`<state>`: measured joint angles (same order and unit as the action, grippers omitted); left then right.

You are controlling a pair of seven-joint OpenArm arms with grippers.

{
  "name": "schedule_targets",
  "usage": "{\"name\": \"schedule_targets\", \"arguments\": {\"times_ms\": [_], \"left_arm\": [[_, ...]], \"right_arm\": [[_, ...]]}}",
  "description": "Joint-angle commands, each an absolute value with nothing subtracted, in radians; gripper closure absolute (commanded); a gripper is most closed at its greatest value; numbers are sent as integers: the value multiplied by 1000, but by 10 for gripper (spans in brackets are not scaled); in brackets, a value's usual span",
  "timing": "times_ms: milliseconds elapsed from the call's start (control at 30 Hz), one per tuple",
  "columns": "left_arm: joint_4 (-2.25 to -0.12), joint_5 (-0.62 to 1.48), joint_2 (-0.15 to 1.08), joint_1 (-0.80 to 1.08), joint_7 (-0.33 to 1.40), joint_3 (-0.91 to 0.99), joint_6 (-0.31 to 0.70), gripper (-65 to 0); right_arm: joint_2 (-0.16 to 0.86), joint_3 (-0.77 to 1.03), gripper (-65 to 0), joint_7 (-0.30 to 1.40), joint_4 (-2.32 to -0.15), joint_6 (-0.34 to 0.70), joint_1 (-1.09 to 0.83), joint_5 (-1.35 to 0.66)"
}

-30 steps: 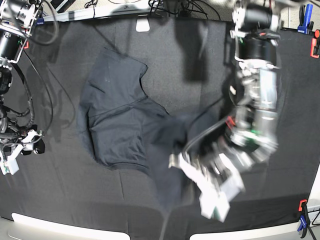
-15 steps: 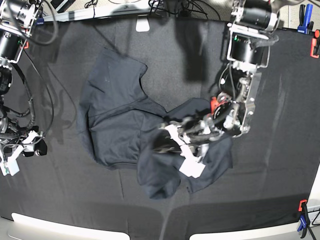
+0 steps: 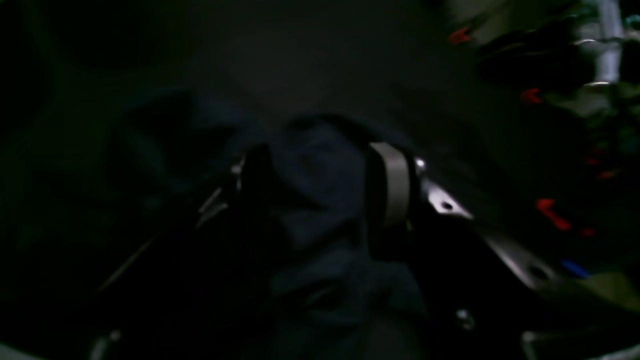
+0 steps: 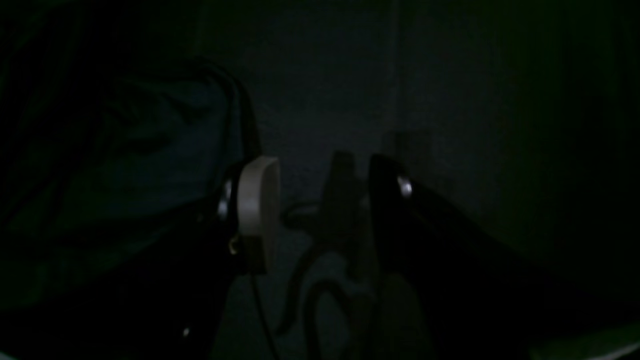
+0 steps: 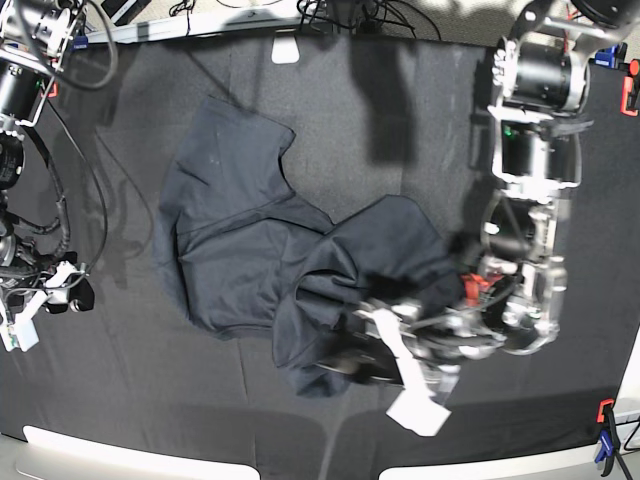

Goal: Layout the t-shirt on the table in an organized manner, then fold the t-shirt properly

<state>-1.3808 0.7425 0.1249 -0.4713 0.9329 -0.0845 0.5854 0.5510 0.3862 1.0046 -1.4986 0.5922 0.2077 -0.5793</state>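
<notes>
The dark t-shirt lies crumpled in the middle of the black table, its right part bunched into thick folds. My left gripper is well above that bunched lower right part. In the left wrist view the left gripper has its jaws part open with loose shirt cloth between and under them. My right gripper hangs at the table's left edge, away from the shirt. In the right wrist view the right gripper is open and empty, with the shirt to its left.
Red-orange clamps sit at the right edge and far right corner. A small white patch lies at the table's back edge. Cables hang by the right arm. Both wrist views are very dark.
My left gripper swung from front right in to the shirt's middle, then back toward front right. The shirt's right part was pushed in and is now bunched. The right arm has not moved.
</notes>
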Motion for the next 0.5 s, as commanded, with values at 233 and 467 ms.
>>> {"name": "schedule_targets", "arguments": {"times_ms": [233,467], "left_arm": [[-1395,625,119,-484,904,-73,567,-280],[-1349,350,114,-444,621,-74,350,-280]], "right_arm": [[572,392,-284,988,-1512,607,229,-595],[517,393,-284,993,-1512,607,229,-595]]}}
